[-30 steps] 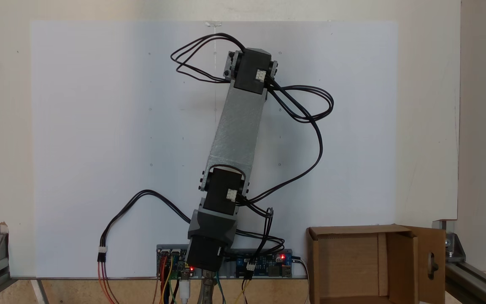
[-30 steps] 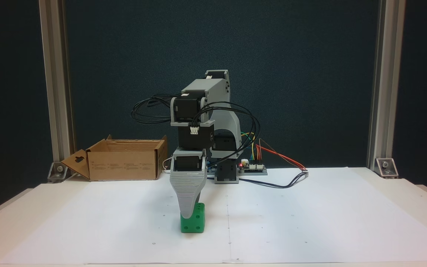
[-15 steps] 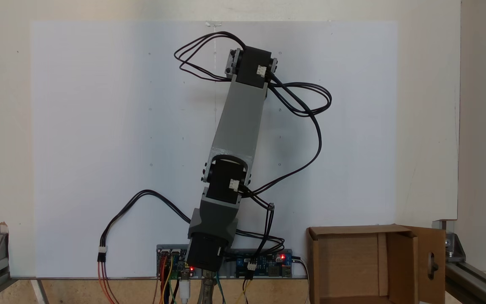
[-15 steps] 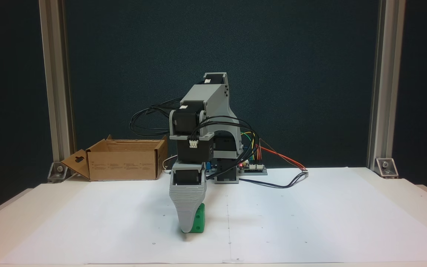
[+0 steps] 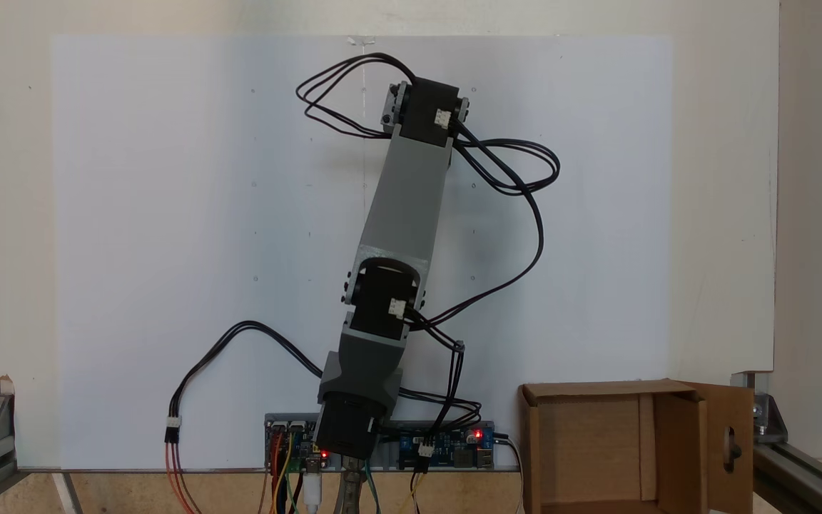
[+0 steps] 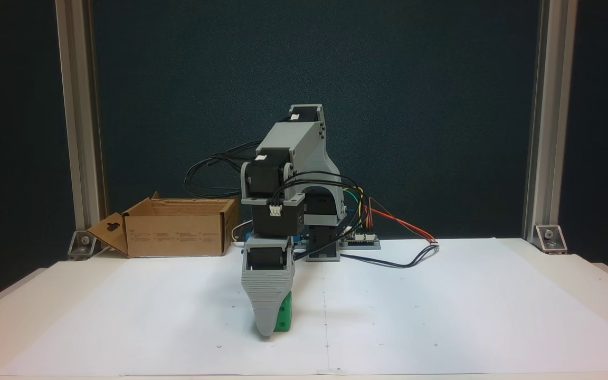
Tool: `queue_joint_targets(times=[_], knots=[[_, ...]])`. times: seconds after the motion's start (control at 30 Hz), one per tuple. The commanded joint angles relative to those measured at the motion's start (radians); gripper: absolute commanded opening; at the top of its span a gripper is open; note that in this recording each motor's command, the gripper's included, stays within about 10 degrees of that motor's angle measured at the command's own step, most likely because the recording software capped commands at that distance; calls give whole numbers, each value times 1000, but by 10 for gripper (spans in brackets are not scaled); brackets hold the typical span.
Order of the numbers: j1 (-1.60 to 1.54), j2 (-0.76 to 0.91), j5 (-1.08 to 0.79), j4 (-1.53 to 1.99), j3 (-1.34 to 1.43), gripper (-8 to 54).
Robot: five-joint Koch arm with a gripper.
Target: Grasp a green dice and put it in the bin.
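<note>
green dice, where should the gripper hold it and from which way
Probably across two opposite flat side faces of the dice, coming straight down from above. It is a small cube sitting flat on the paper, so the parallel sides suit a pinch. The gripper already hangs over it, pointing down; its front jaw hides most of the cube.

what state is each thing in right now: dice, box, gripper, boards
green dice: resting on the white paper, mostly hidden behind the gripper's grey jaw
bin: open at the top, side flap folded out, upright at the table's back edge; nothing seen inside
gripper: pointing down, tip at the paper; open or shut cannot be told
control boards: red lights on
</note>
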Motion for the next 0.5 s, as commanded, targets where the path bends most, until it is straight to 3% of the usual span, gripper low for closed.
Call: queue_joint_targets(times=[0.0, 0.17, 0.4, 0.47], knots=[[11, 8, 43, -29, -15, 381], [14, 5, 41, -64, -3, 333], [15, 3, 41, -74, 0, 330], [17, 3, 41, -75, 6, 285]])
